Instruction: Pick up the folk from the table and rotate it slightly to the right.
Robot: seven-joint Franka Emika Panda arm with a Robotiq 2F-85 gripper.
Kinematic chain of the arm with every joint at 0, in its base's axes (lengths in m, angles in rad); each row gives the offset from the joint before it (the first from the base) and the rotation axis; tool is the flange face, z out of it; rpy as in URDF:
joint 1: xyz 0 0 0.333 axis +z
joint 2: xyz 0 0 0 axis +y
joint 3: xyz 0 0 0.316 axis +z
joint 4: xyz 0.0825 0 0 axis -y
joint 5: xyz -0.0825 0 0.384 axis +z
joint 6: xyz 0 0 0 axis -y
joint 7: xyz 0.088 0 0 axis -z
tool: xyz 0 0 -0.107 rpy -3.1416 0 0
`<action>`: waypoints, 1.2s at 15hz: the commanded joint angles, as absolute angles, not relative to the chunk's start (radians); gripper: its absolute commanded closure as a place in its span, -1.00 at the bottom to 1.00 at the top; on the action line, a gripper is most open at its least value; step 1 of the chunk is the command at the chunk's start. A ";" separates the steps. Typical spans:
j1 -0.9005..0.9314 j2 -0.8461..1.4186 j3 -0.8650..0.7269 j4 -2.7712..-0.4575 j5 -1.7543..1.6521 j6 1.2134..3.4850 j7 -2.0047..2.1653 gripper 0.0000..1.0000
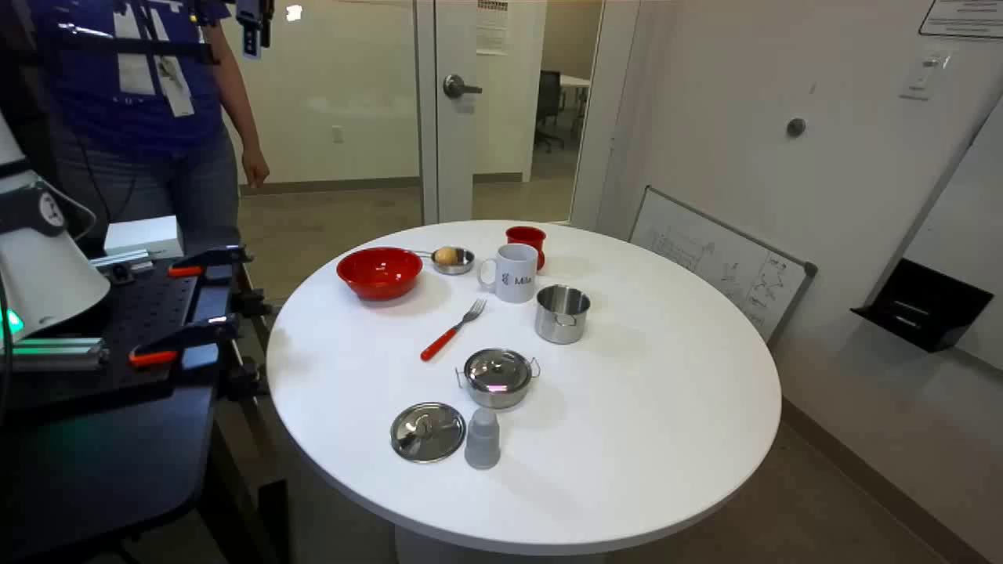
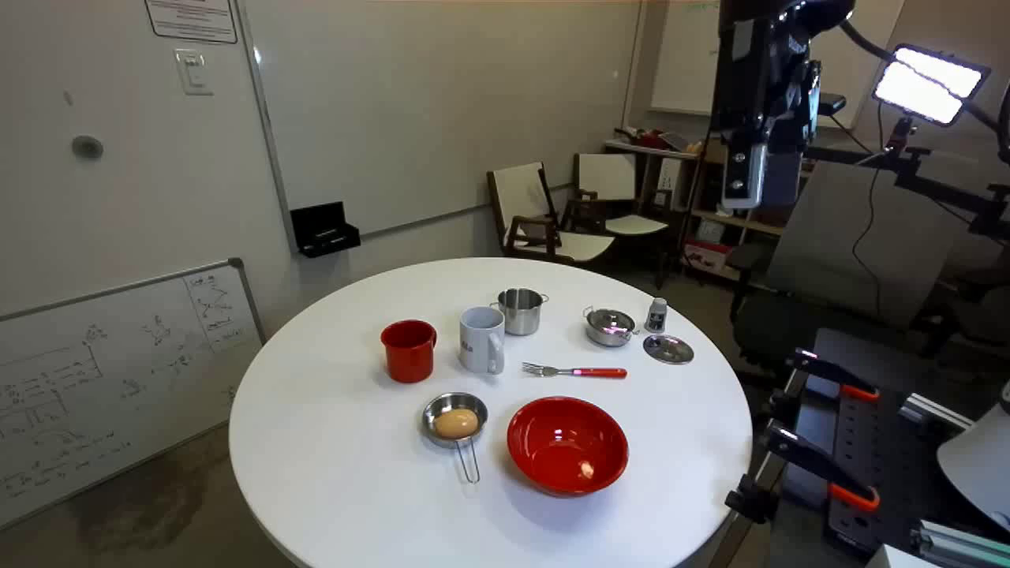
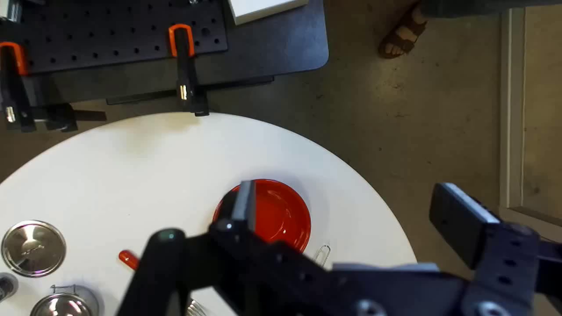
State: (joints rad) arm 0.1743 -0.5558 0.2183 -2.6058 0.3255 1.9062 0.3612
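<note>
Can see a red cup point(image 2: 409, 353) nearest the left edge of the table point(image 2: 331, 481) in an exterior view, then a white mug point(image 2: 476, 345), the fork point(image 2: 574, 371) lying between mug and right edge, plus the gripper point(image 2: 764, 189) up high, spread pretty wide.

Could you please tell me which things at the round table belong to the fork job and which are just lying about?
Belongs to the job:
fork
white table
jaws, standing open

Just lying about:
red bowl
red mug
white mug
open steel pot
lidded steel pot
loose lid
small bottle
handled pan holding an egg-shaped item
</note>
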 commanded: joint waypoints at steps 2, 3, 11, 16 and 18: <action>0.168 -0.542 0.209 -2.609 0.336 1.918 0.335 -1.00; 0.168 -0.530 0.200 -2.610 0.339 1.924 0.314 -1.00; 0.106 -0.150 0.058 -2.554 0.336 2.088 0.010 -1.00; 0.063 0.057 0.042 -2.441 0.259 2.094 -0.030 -1.00; 0.059 0.058 0.047 -2.414 0.275 2.063 -0.007 -1.00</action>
State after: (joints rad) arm 0.0640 0.0200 0.0443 -2.4841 0.2771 2.1042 -0.0142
